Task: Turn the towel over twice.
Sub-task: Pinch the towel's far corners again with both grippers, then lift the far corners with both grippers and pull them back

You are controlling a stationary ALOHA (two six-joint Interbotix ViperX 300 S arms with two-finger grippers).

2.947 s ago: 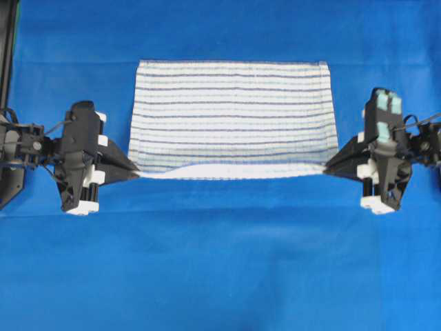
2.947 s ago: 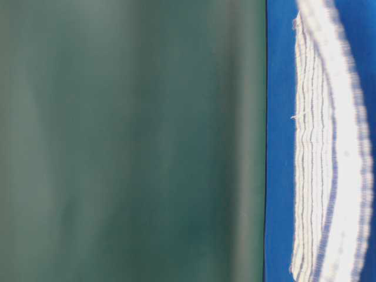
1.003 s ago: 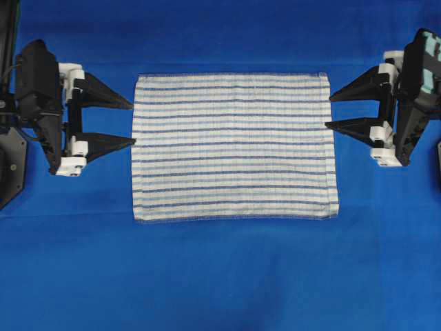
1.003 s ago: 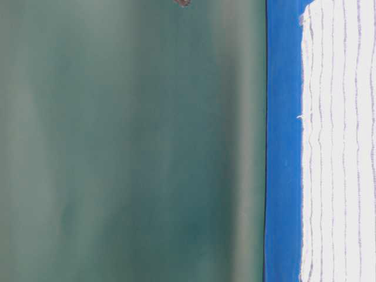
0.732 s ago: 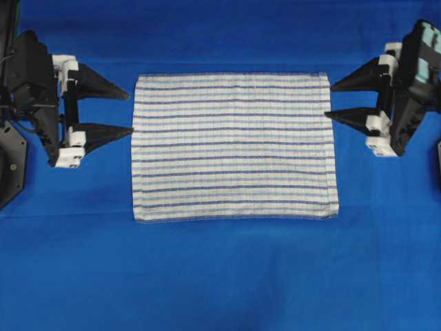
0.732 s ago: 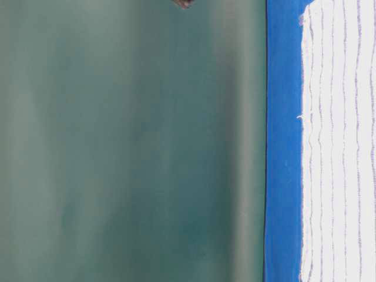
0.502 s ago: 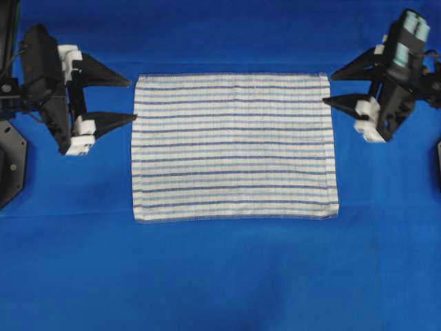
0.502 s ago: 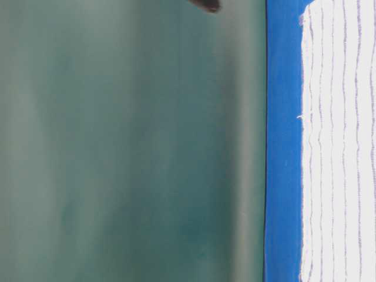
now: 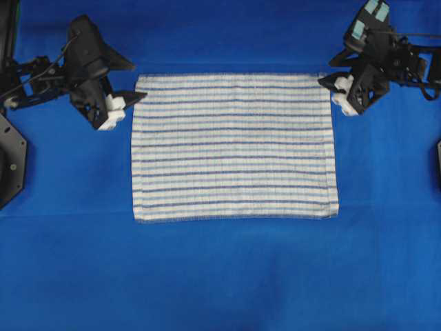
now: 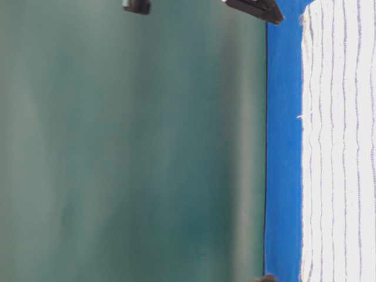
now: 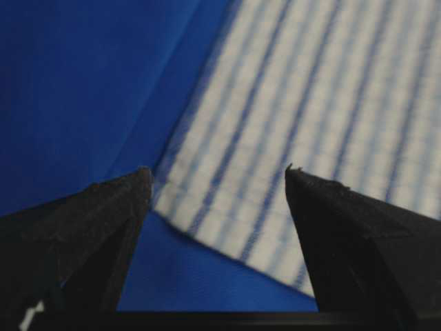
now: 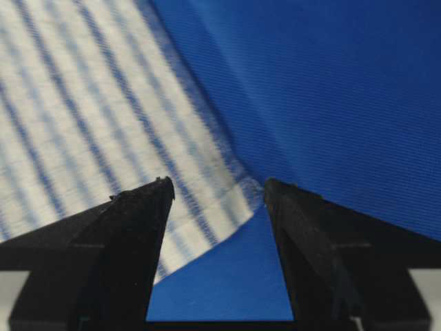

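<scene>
Overhead exterior view is showing the rectangular white woven towel with thin dark-blue and light-blue stripes lying flat and fully spread on the counter covered in plain solid-blue cloth, roughly in the middle and a little toward the far side; a few seconds ago its near edge was being held up by both grippers, so one turn-over appears to be finished and the cloth has been set down. Over the last second both arms have been swinging from the towel's side edges toward its far corners; the left gripper is now sitting just beside the far-left corner, the right gripper just beside the far-right corner. Both sets of fingers are standing wide apart and holding nothing; in the left wrist view the black fingers are framing the towel's corner, and the right wrist view is showing the same, fingers straddling the other corner. Judging from this, the second flip is being set up, with pinching both far corners as the likely next step.
</scene>
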